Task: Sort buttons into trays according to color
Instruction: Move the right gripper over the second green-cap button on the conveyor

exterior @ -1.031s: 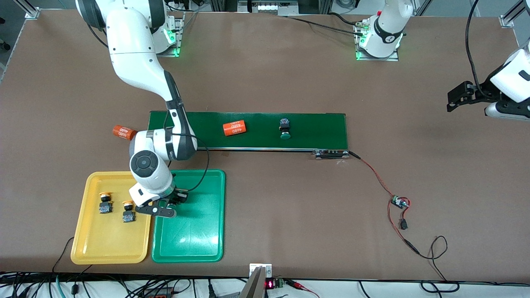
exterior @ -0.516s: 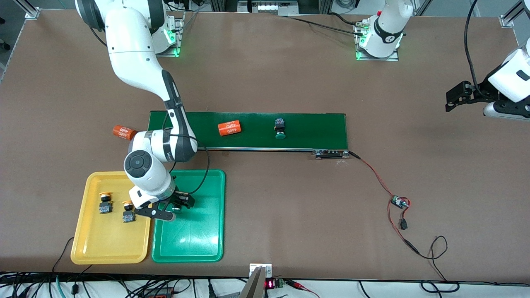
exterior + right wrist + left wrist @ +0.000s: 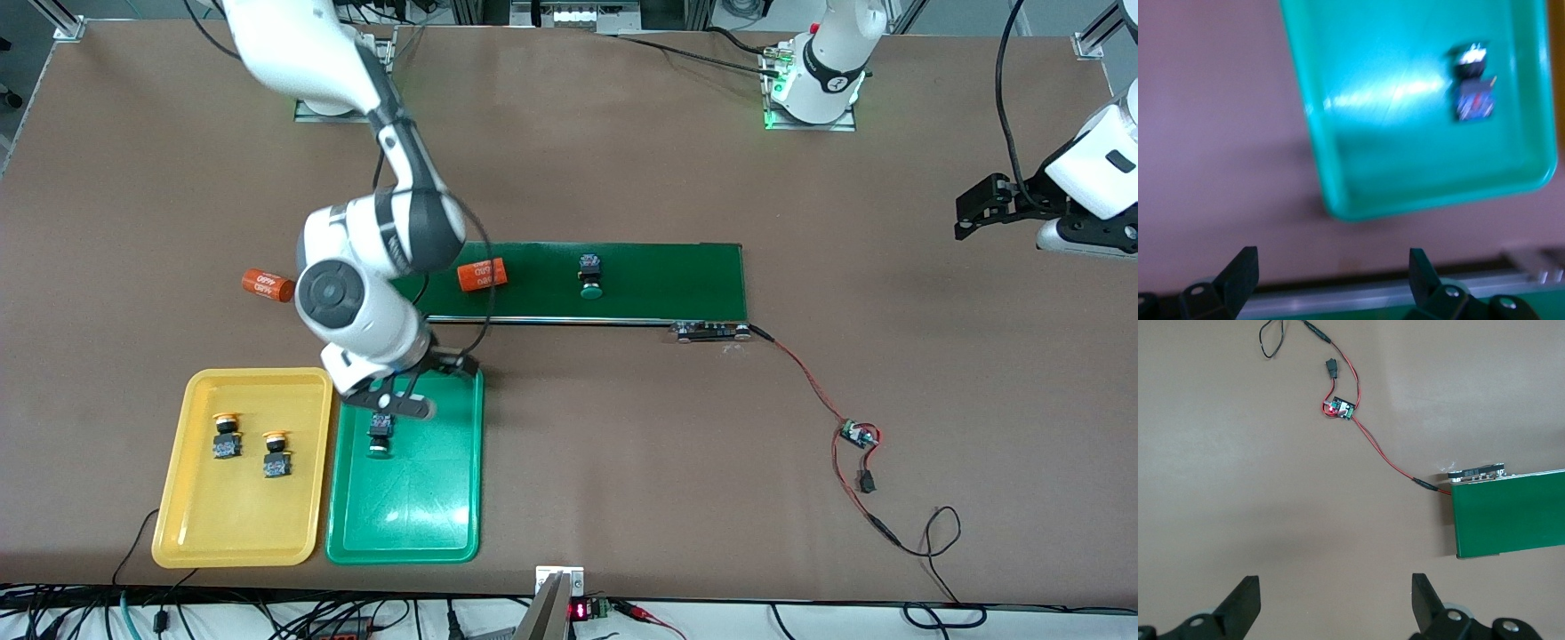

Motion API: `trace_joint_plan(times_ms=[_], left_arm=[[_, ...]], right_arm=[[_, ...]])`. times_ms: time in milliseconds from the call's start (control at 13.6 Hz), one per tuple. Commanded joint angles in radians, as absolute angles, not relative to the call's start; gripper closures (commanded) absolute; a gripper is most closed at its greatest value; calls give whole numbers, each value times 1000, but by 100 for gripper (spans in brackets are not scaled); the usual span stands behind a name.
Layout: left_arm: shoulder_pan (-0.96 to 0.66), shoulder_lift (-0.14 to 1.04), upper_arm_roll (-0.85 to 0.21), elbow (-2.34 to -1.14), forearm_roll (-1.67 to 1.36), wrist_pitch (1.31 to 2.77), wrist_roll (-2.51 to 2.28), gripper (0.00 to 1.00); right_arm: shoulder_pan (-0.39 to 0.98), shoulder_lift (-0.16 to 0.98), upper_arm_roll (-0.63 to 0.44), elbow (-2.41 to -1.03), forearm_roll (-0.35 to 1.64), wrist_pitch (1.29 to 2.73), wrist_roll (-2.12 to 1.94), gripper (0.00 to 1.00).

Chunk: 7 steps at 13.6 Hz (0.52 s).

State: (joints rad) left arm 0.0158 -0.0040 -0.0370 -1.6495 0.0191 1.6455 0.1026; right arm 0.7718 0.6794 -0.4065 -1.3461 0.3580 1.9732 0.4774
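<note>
Two yellow-capped buttons (image 3: 227, 435) (image 3: 276, 453) lie in the yellow tray (image 3: 231, 524). One green-capped button (image 3: 380, 436) (image 3: 1471, 83) lies in the green tray (image 3: 418, 507) (image 3: 1338, 200), near the tray's end toward the belt. Another green-capped button (image 3: 589, 276) sits on the conveyor belt. My right gripper (image 3: 418, 384) (image 3: 1331, 267) hangs open and empty over the green tray's edge toward the belt. Far out at the left arm's end of the table, my left gripper (image 3: 965, 218) (image 3: 1336, 590) waits open above bare table.
The dark green conveyor belt (image 3: 667, 276) (image 3: 1511, 513) carries an orange cylinder (image 3: 481, 274). A second orange cylinder (image 3: 268, 285) lies on the table off the belt's end. A red wire with a small circuit board (image 3: 858, 436) (image 3: 1340, 409) runs from the belt.
My right gripper opened, left the green-capped button in the green tray and rose toward the belt. The cylinder and button on the belt drifted toward the right arm's end.
</note>
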Motion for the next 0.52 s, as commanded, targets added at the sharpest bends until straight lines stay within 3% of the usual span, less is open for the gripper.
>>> trace_joint_plan(times_ms=[0,442], left_arm=[[18,3,-35,-1634,-5,1644,115,0],[18,3,-35,-1634,-5,1649,112,0]], right_arm=[[859,586,-419,-1495,362,1980,535,0],[1031,588,-445,-1554,357,2006,776,0]])
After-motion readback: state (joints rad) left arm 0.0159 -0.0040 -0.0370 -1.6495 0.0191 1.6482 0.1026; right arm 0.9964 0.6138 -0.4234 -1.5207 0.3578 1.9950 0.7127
